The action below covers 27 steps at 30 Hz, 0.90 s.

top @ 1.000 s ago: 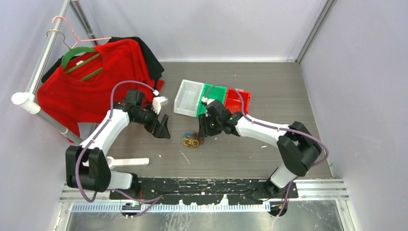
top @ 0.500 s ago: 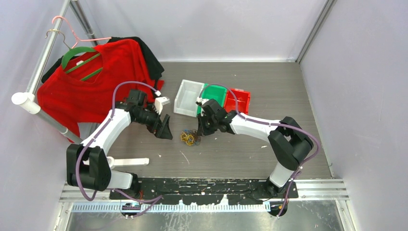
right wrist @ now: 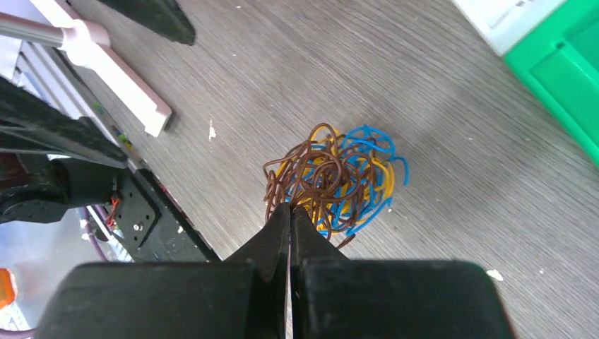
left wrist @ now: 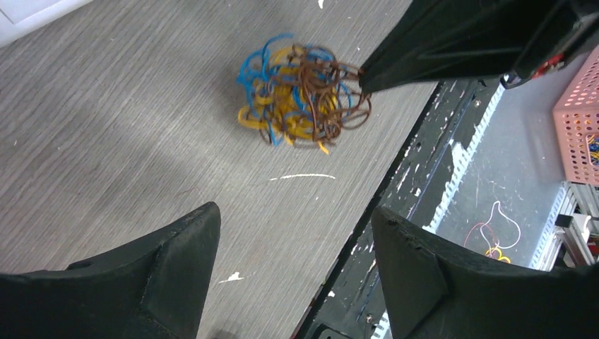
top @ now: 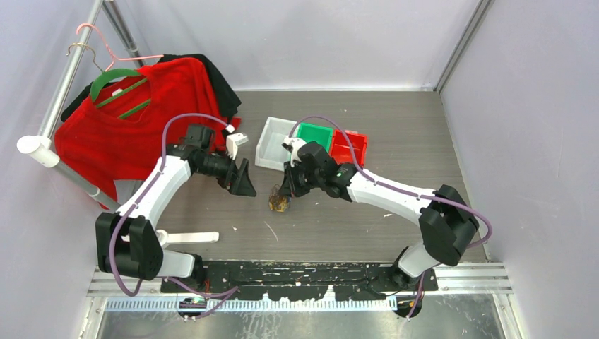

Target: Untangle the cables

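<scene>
Cables (right wrist: 332, 180) hang in one brown, yellow and blue knot above the table (top: 395, 141), near the bins (top: 314, 134). The right gripper (right wrist: 289, 208) is pinched tight on a brown loop at the knot's edge. The left gripper (left wrist: 293, 212) hovers spread wide to the left. A slow lift should expose a second strand for it to catch.

Lilac walls (top: 318, 42); grey wood-grain table (top: 410, 120); metal rail (top: 60, 88) left.

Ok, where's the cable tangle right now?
Top view: the cables hang above mid-table, on the near side of the white bin, the right gripper shut on a brown strand, the left gripper open to their left.
</scene>
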Motion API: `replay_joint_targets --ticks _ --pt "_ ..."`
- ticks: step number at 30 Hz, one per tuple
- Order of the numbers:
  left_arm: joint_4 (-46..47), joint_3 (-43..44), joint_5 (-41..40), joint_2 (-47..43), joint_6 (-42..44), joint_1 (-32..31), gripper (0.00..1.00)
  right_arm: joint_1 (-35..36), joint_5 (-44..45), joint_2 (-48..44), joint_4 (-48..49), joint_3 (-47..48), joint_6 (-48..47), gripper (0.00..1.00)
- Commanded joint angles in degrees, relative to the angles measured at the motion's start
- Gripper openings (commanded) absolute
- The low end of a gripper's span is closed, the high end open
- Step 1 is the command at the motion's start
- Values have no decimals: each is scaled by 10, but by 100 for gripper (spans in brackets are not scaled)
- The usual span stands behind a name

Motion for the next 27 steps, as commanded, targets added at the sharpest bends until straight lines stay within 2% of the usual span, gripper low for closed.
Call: replay_joint_targets --ticks 1,8,21,22,27 --pt "32 32 33 6 -21 -11 77 18 -25 -21 30 38 -5 1" --pt "18 52 80 39 -5 -22 66 28 -57 -23 53 53 7 1" --pt "12 44 157 48 -19 -23 62 28 -111 -28 121 42 50 1" --pt "12 44 166 47 -14 -22 60 28 -112 -29 124 42 53 1" --pt "-84 68 243 66 84 -22 35 28 -99 -42 122 36 55 1"
